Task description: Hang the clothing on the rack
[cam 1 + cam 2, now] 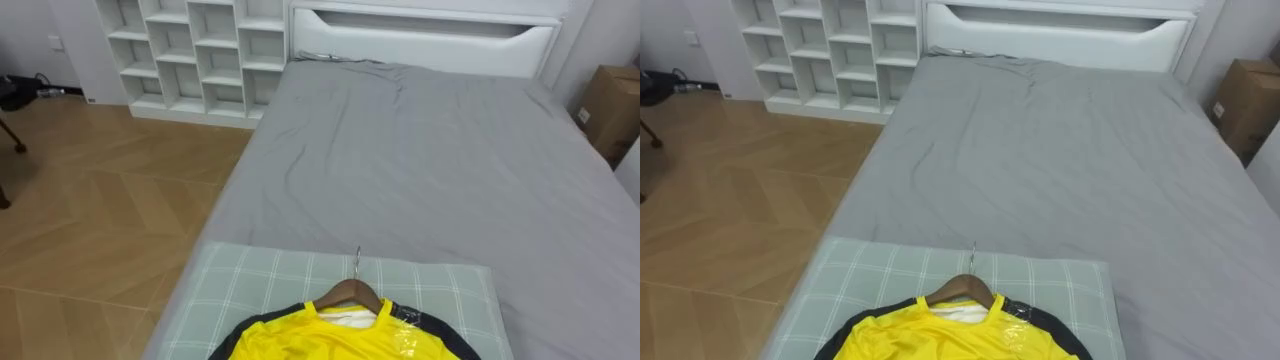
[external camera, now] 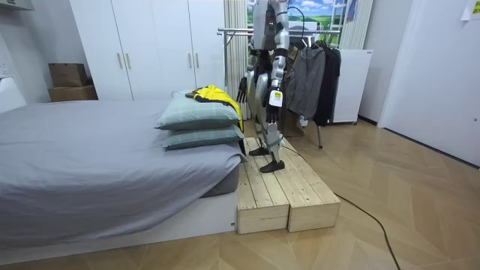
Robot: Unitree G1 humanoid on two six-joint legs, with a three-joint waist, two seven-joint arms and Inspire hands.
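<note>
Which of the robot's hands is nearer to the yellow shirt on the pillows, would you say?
Right, it seems. The right hand hangs just beside the yellow shirt on the pillows; the left hand hangs at the robot's side, farther back.

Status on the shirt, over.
Left robot hand, right robot hand down at sides, off shirt. Shirt on hanger atop pillow. Rack behind robot.

No legible text or numbers
</note>
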